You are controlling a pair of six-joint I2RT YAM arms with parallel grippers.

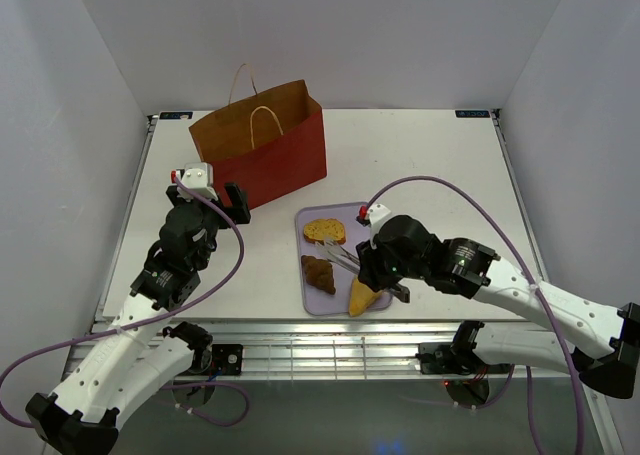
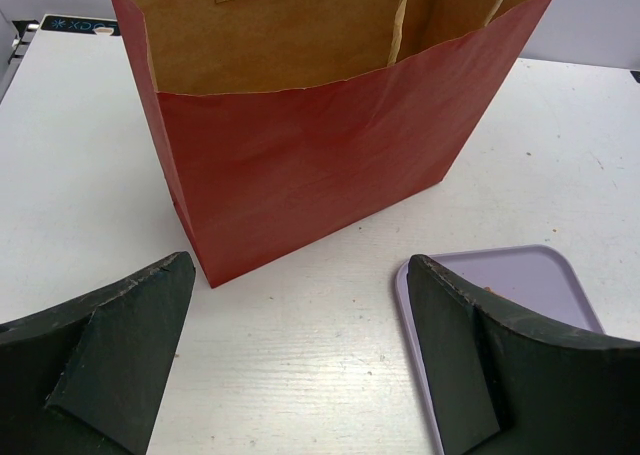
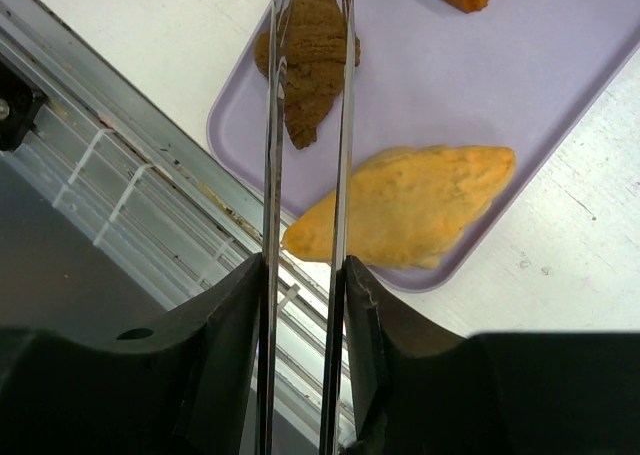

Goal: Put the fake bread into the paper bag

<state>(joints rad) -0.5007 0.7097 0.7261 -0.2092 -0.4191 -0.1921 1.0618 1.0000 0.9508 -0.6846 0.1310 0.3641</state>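
The red paper bag (image 1: 265, 155) stands open at the back left, and it fills the upper middle of the left wrist view (image 2: 320, 145). My left gripper (image 1: 225, 200) hovers just in front of it, open and empty (image 2: 300, 345). Three pieces of fake bread lie on the lavender tray (image 1: 320, 212): a toast slice (image 1: 324, 231), a dark brown piece (image 1: 320, 273) and a yellow wedge (image 1: 362, 297). My right gripper (image 3: 305, 275) is shut on metal tongs (image 3: 343, 125). The tong arms run over the dark brown piece (image 3: 312, 55), and their tips are by the toast slice.
The tray (image 3: 520, 75) sits at the table's near edge, with a metal rail (image 1: 330, 335) right below it. White walls enclose the table on three sides. The tray's corner (image 2: 520, 275) shows beside my left gripper's right finger.
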